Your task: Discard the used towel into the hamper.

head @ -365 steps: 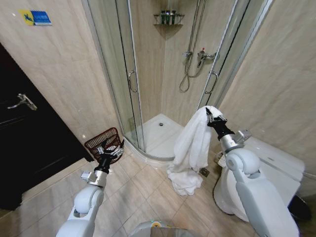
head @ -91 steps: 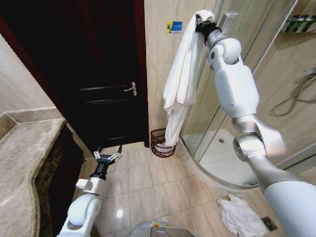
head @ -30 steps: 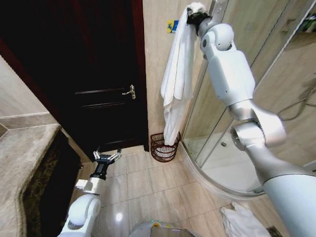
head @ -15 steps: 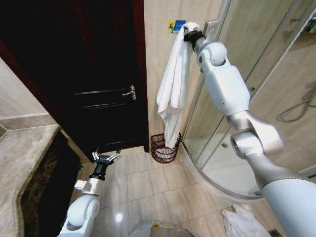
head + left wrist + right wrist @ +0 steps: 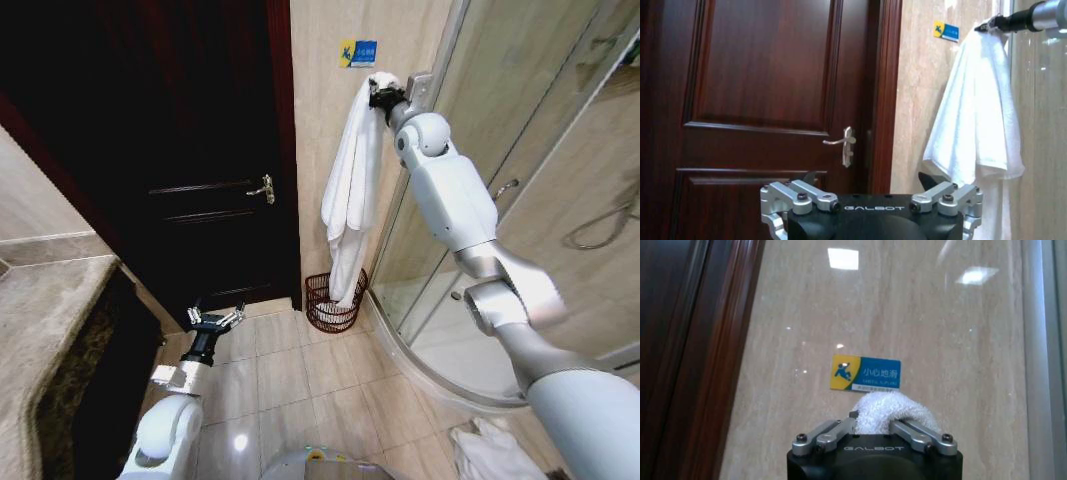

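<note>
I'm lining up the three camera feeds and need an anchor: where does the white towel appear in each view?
Head view: the towel hangs from the right gripper above the hamper.
Left wrist view: the towel hangs beside the door, beyond the left gripper.
Right wrist view: a tuft of towel sits pinched at the gripper.
Shared landmark: the blue and yellow wall sign.

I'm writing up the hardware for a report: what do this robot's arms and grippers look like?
Both arms have glossy white rounded shells with silver-grey joints. The right gripper and left gripper have black bodies marked GALBOT in pale letters, carrying silver metal finger links with dark screws.
</note>
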Tool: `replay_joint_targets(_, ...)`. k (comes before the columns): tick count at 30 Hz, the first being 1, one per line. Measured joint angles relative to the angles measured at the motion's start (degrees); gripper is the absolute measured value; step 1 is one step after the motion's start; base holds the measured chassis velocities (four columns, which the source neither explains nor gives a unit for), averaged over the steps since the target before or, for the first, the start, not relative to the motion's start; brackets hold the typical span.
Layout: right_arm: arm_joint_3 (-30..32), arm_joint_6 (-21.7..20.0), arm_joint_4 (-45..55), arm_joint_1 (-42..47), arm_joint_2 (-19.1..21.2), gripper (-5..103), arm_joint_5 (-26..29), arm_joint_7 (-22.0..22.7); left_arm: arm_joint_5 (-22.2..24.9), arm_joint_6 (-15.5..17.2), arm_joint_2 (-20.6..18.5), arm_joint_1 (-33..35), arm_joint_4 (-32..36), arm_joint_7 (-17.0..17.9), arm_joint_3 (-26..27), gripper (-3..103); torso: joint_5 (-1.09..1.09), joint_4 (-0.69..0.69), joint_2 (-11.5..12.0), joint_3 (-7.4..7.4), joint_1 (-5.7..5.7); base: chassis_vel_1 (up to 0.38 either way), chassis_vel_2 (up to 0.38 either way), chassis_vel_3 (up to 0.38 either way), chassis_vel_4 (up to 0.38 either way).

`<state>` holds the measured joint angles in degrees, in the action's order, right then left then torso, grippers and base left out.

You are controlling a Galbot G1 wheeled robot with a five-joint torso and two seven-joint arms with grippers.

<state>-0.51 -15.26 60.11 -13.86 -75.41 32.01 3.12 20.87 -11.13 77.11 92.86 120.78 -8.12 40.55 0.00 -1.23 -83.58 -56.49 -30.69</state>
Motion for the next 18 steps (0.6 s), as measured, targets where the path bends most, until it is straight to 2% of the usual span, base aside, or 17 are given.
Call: replay_joint_targets(18,0.27,0.23,-0.39,0.4,0.0,5,-0.41,-0.17,-0.04,0.06,-0.05,0.12,0.2,0.0,0.17,100,0.0,0.01,0.0,0.0,0.0,0.0,0.0,0.0,0.0)
